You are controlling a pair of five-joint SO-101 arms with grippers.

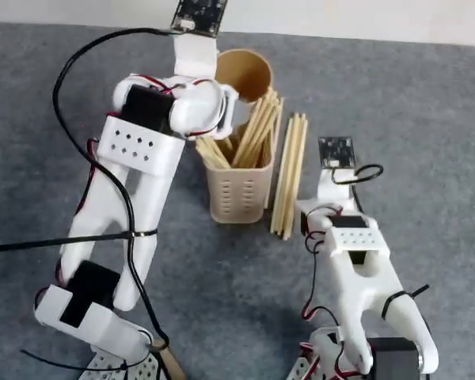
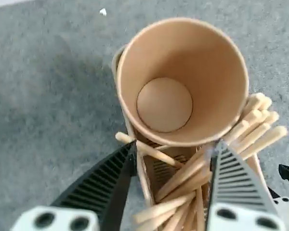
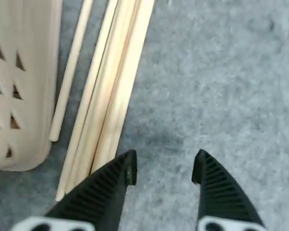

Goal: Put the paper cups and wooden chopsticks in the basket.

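**Left claw open at the cup in the basket, right claw open by the loose chopsticks**

The left claw (image 2: 174, 144) hangs over the basket (image 1: 237, 194) with its jaws spread wide, gripping nothing. Its tips stand either side of the near rim of the paper cup (image 2: 183, 82); I cannot tell whether they touch it. That spread suggests either a release just made or a grasp not yet closed. The right claw (image 3: 164, 156) is also open and empty, low over the grey tabletop (image 1: 427, 119). One fingertip sits just beside the end of the loose chopsticks (image 3: 111, 96), so I judge it is lining up to pick them up, though the bundle lies to one side of the gap rather than inside it.

The basket stands upright in the middle of the tabletop, between the two arms. It is the target container and is already well stocked. The paper cup sits in its far end, tilted so that its mouth faces up toward the left wrist camera, and it is empty down to its round bottom. A sheaf of wooden chopsticks (image 1: 249, 138) fills the rest of the basket, leaning out over the rim and against the cup, which probably props the cup at its tilt.

The loose chopsticks lie flat in a tight row just beside the basket's wall on the right arm's side. One single stick (image 3: 70, 72) lies a little apart from them, nearer the wall. These are what is left to load.
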